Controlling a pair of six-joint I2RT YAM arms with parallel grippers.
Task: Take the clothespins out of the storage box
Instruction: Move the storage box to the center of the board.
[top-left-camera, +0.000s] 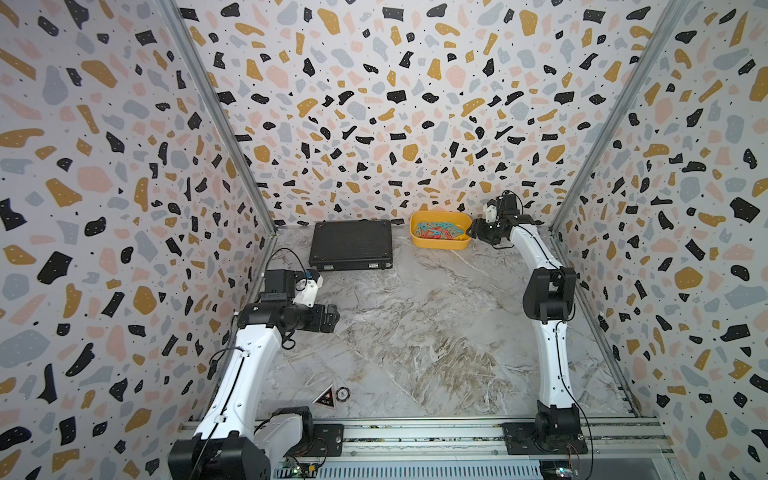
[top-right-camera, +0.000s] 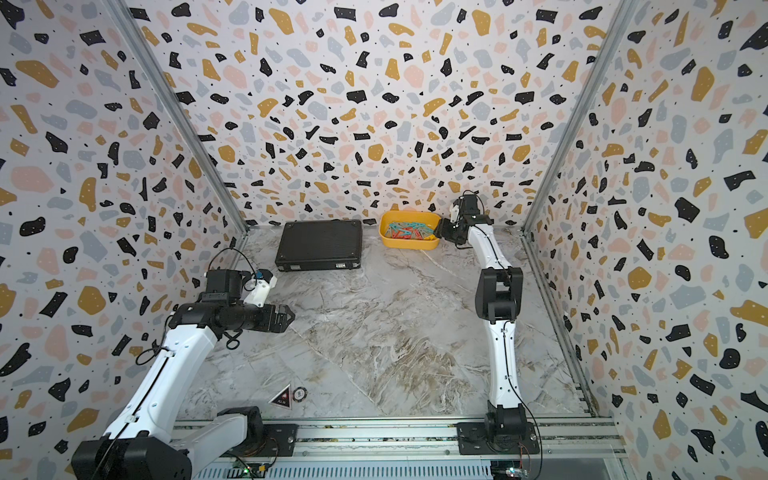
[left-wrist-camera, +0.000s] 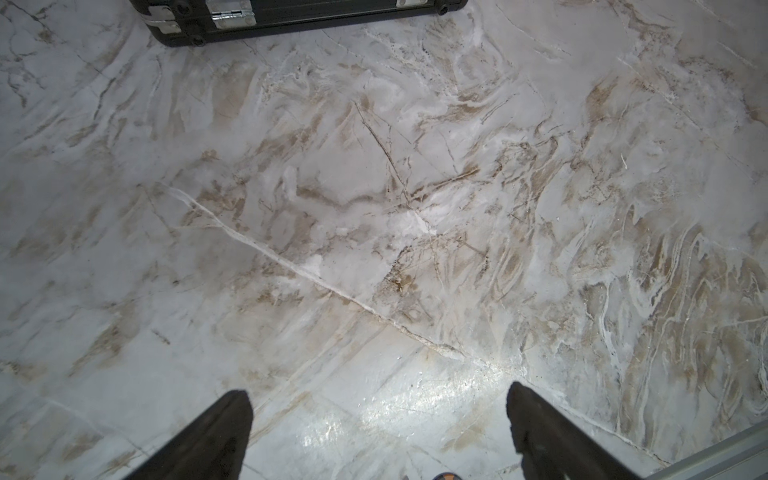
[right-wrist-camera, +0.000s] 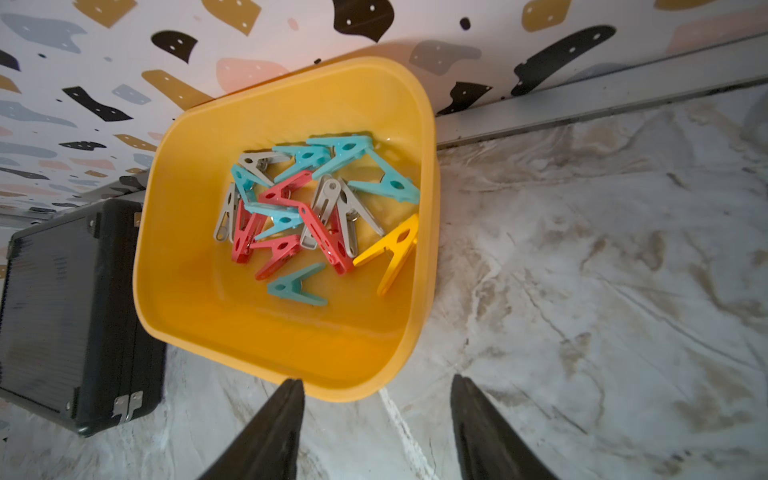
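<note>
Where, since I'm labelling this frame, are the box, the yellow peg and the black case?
box (right-wrist-camera: 266, 332), right wrist view, bare inside wall.
yellow peg (right-wrist-camera: 399, 245), right wrist view, its body near the joined end.
black case (right-wrist-camera: 62, 299), right wrist view, ribbed lid.

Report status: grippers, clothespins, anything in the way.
Left gripper open over bare table. Right gripper open at storage box rim. Clothespins all inside, none out. Black case beside box, path clear.
</note>
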